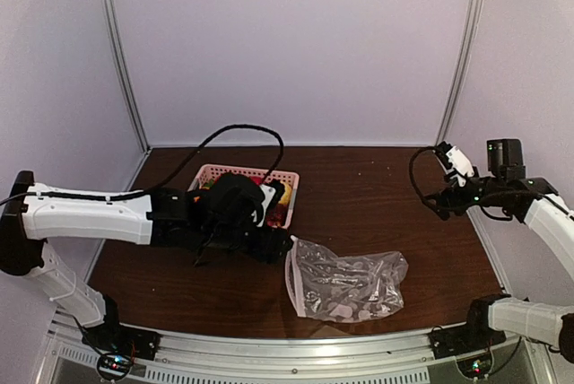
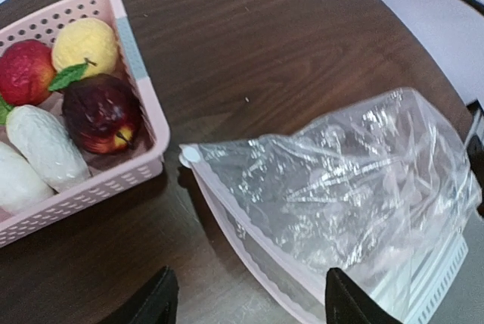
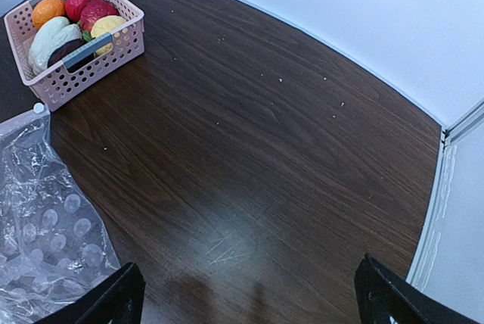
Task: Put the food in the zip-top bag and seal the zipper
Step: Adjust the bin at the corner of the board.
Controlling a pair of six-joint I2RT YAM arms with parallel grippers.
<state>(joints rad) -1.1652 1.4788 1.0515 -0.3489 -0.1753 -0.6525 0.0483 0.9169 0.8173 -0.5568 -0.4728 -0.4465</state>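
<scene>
While the food (image 2: 102,112) sits in the pink basket (image 2: 113,180) near the zip-top bag (image 2: 340,180) on the wooden table (image 2: 265,36), the left gripper (image 2: 253,310) hangs open by its mouth; the right gripper (image 3: 253,301) gapes empty; pale walls (image 1: 296,43) surround.

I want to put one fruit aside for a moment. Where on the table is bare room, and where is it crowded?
Free: the wide table patch between the pink basket and the right arm, beyond the zip-top bag. Crowded: the narrow gap between basket and bag mouth, where the open left gripper hovers.
</scene>
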